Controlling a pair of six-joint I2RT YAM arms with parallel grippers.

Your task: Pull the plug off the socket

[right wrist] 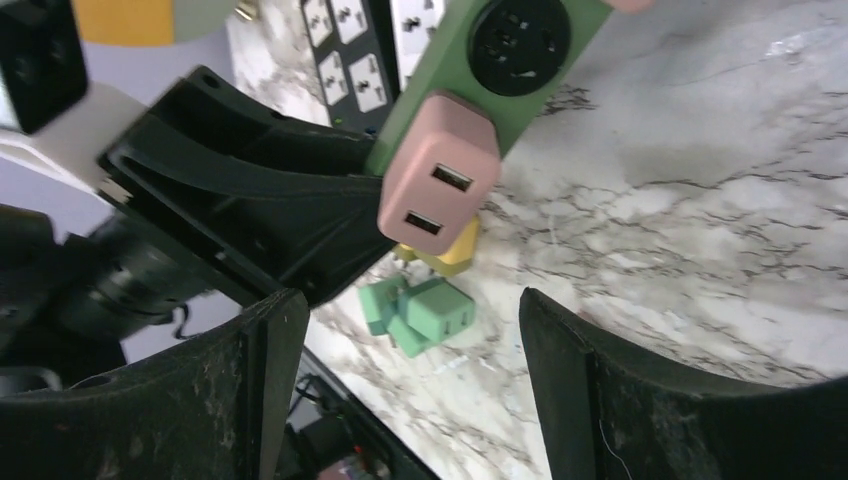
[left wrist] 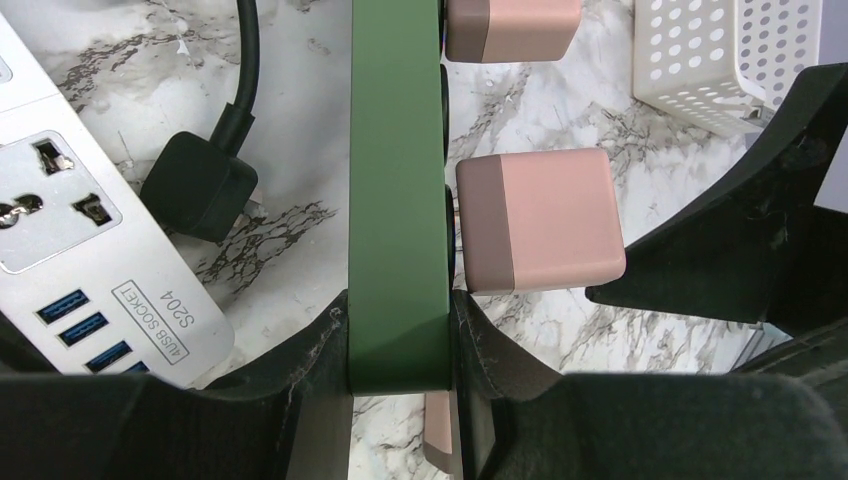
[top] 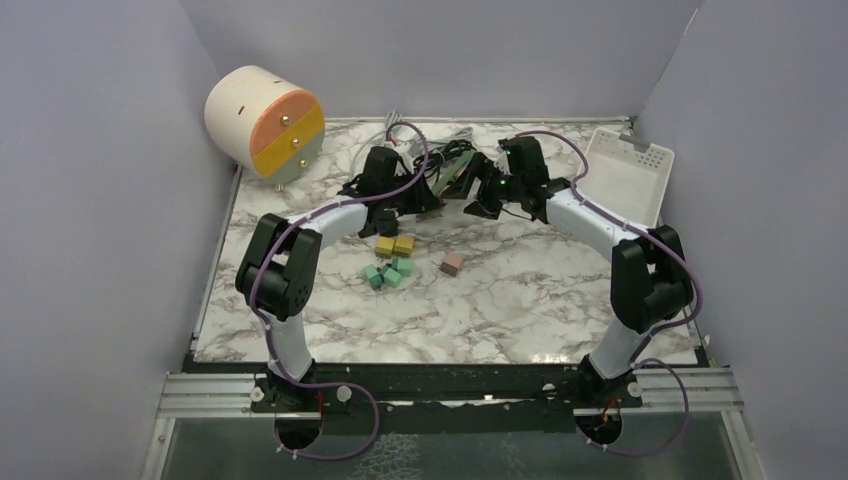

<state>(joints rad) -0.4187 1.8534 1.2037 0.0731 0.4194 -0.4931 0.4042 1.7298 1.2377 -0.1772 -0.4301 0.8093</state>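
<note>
Two arms share the work: our left gripper (left wrist: 398,325) is clamped on the green socket strip (left wrist: 395,150), with the pink plug (left wrist: 540,220) seated in its face at 3 o'clock. Our right gripper (right wrist: 408,305) stands open, the plug at 12 o'clock beyond it. Next, we judge, it must advance, straddle the plug, close and pull straight off.

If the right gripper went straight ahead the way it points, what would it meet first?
Most likely the pink square USB charger plugged into the green power strip, centred ahead of the open right gripper; depth unclear.
</note>
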